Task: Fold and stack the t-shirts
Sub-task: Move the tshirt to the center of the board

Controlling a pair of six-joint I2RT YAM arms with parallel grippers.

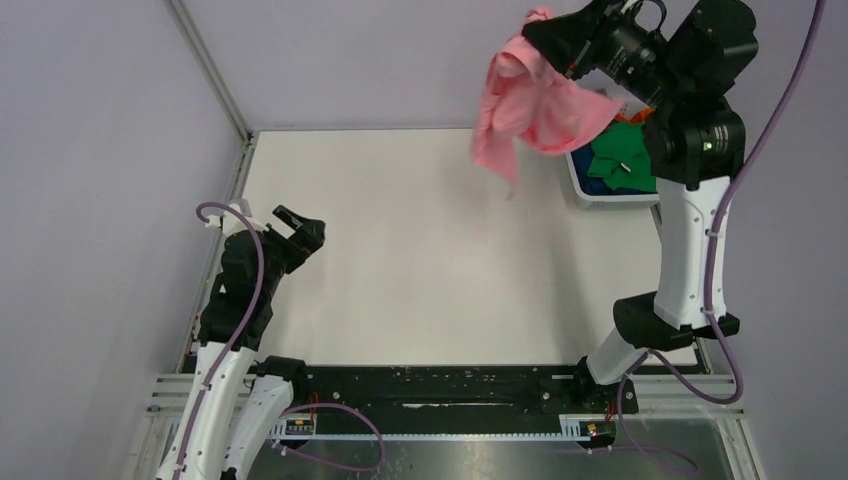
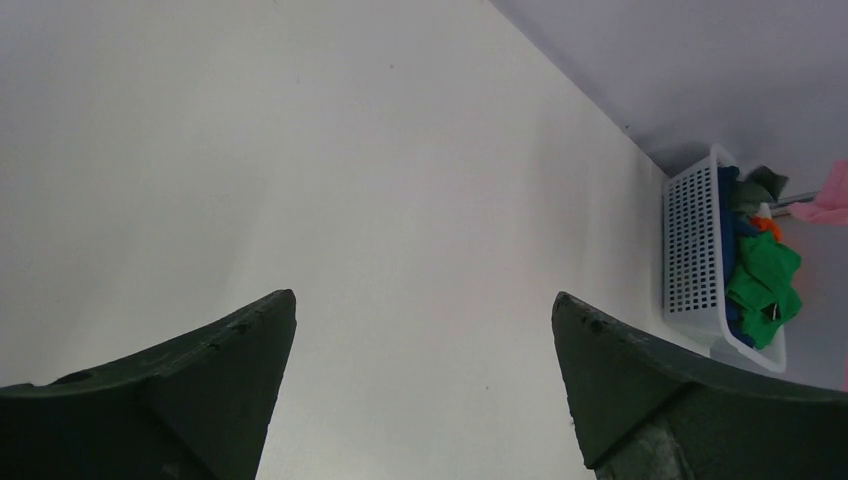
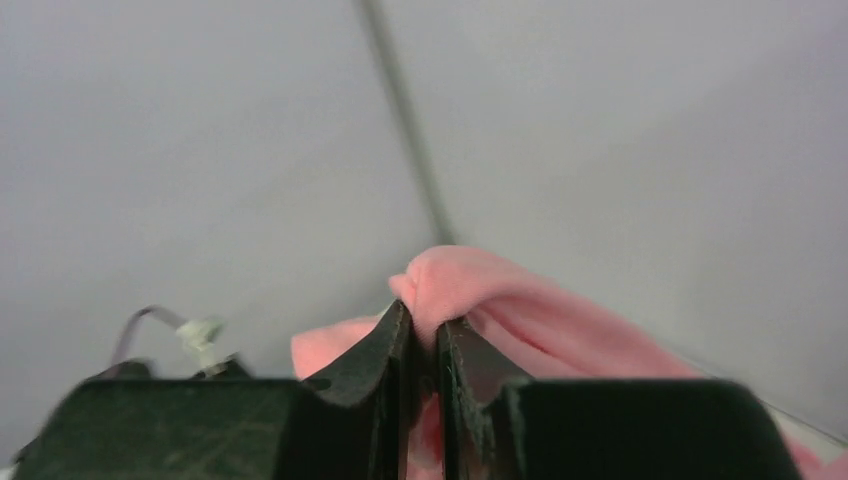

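High above the table [image 1: 420,260], the right gripper [image 1: 537,30] clamps a bunched pink shirt [image 1: 530,110]; the left gripper [image 1: 300,228] hangs open. So small a pinch could slip, dropping it.

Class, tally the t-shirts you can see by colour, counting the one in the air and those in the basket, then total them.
Pink t-shirt, hanging from the right gripper: 1
Green t-shirt, in the basket: 1
Dark blue t-shirt, in the basket: 1
Orange t-shirt, in the basket: 1
Grey t-shirt, in the basket: 1
Total: 5 visible
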